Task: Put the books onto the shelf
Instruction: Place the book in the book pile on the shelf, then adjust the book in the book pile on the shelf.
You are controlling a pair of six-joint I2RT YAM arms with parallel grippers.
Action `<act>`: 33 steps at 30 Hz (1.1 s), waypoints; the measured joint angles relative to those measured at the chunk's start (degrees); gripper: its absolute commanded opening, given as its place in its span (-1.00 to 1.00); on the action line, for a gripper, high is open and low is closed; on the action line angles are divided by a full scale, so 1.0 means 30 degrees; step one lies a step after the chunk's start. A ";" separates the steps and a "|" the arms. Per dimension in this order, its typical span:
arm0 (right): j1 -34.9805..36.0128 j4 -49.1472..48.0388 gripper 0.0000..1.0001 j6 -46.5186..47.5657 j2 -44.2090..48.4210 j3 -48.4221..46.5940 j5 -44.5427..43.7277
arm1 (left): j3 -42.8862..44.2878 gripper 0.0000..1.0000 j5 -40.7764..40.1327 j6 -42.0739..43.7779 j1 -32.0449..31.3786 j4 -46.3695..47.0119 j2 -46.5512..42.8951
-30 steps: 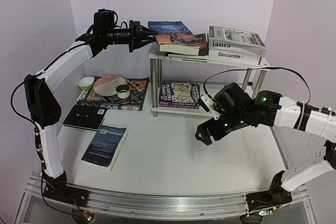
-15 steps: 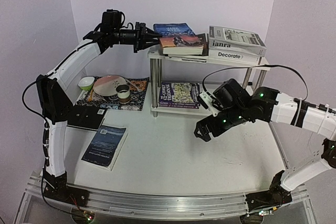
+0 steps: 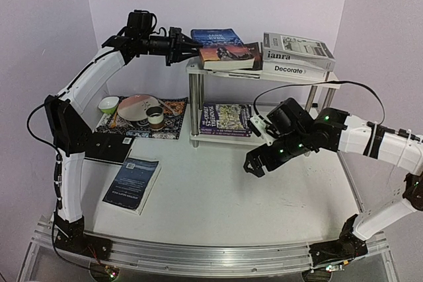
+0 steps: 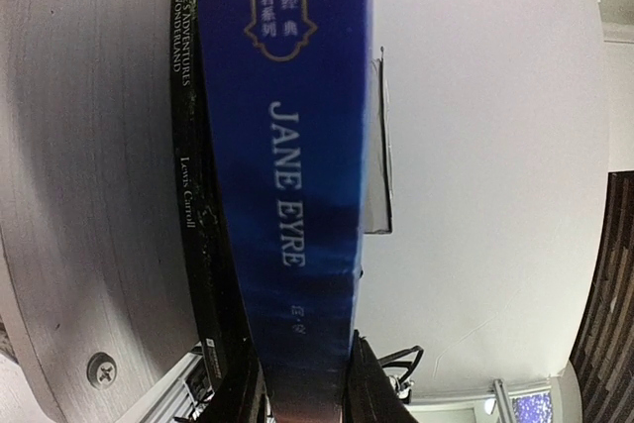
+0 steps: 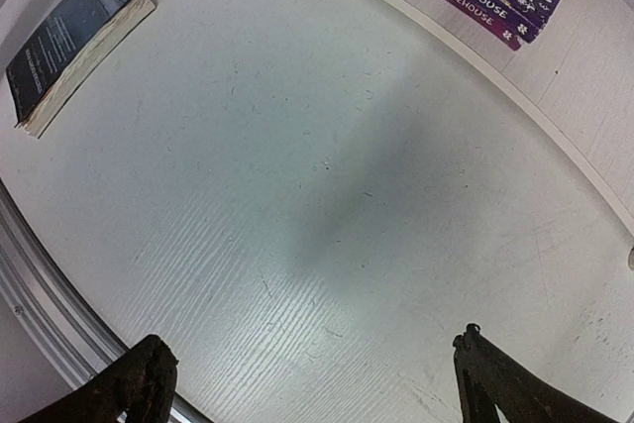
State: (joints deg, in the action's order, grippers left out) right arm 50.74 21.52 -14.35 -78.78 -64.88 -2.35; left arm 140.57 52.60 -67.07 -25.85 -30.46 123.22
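As L pincer [image 3: 190,45] clamps it: blue bk [image 4: 287,146], "JANE EYRE" spine.

Top view is bright and even, with soft overhead light; the white table [image 3: 218,189] shows only faint shadows, and there is mild glare on the chrome legs of the shelf [image 3: 195,104]. Left wrist view is very close: the blue book [image 4: 287,175] is soft, with fisheye bending at the edges. Right wrist view is sharp, with a diffuse grey shadow mid-table.
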 measured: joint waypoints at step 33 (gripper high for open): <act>-0.0102 0.1107 0.93 0.0007 -0.0168 -0.0794 0.1239 | -0.4597 0.99 -0.5646 1.0142 -0.0372 -0.1596 -0.4911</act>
State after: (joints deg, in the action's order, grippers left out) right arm 50.43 24.84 -14.33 -79.29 -67.26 1.37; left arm 126.78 35.66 -36.64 -26.96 -35.24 108.49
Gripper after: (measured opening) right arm 0.971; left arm 0.996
